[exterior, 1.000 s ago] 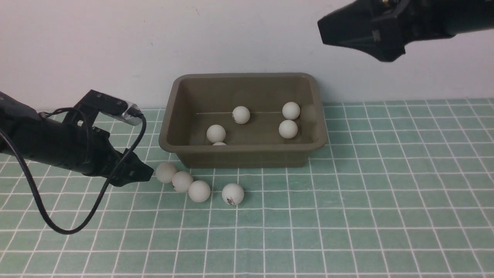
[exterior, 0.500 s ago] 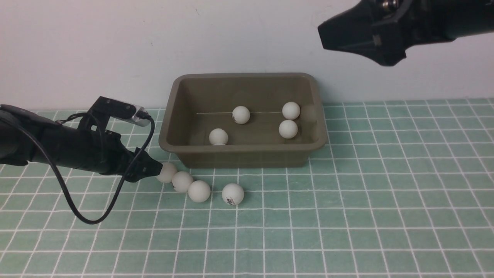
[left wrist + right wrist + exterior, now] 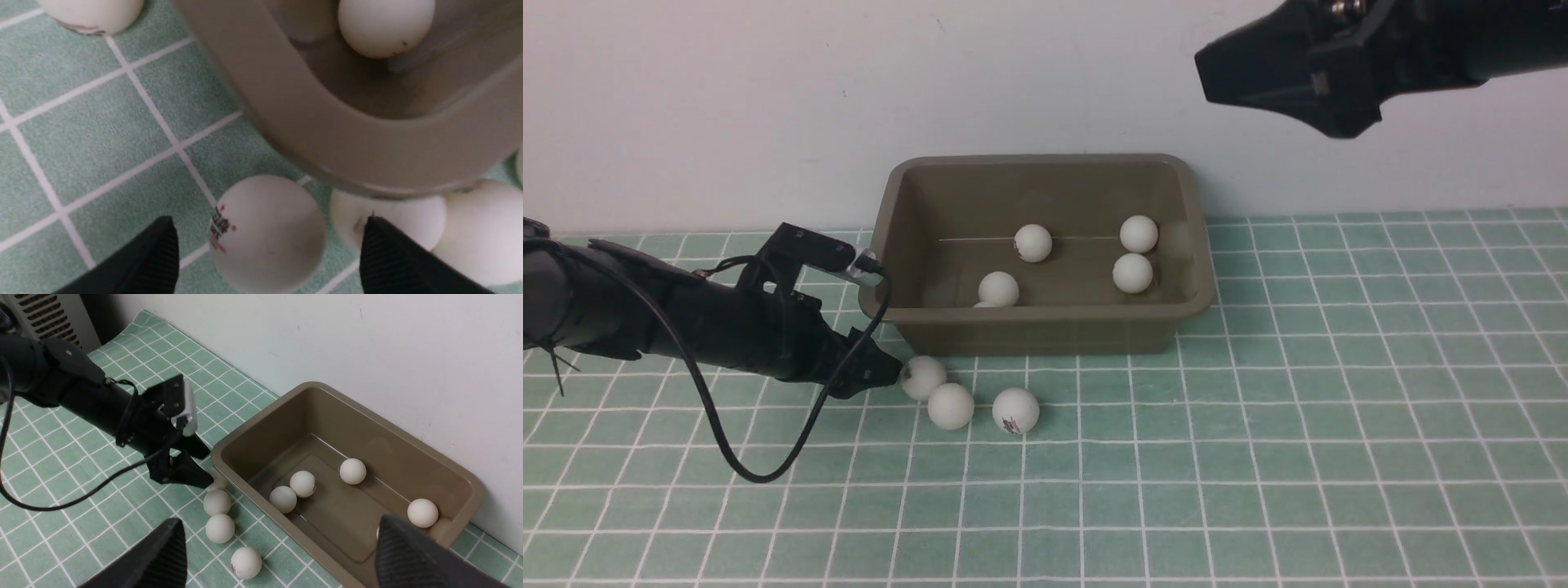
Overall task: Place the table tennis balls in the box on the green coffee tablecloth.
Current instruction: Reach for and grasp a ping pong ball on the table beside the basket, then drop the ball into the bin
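Observation:
The olive-brown box (image 3: 894, 269) stands on the green checked tablecloth (image 3: 1258, 457) by the wall, with several white balls inside, one of them (image 3: 1032, 242) near the middle. Three balls (image 3: 950, 406) show on the cloth before its front left corner. The right wrist view shows a fourth (image 3: 218, 481) against the box. My left gripper (image 3: 892, 374) lies low on the cloth, open. In the left wrist view, the left gripper (image 3: 267, 249) has a logo ball (image 3: 267, 234) loose between its fingers. One fingertip (image 3: 384, 253) overlaps another ball (image 3: 412, 216) under the rim. My right gripper (image 3: 1205, 61) hangs high, open and empty.
The box's front wall and rim (image 3: 310, 134) are right beside my left fingers. A black cable (image 3: 760, 469) loops from the left arm onto the cloth. A white wall stands close behind the box. A slatted grey appliance (image 3: 49, 314) sits past the cloth's left end.
My left gripper has slid right along the box's front to the loose balls and pushed the nearest ones right. One ball inside the box rolled slightly right. The right arm barely moved.

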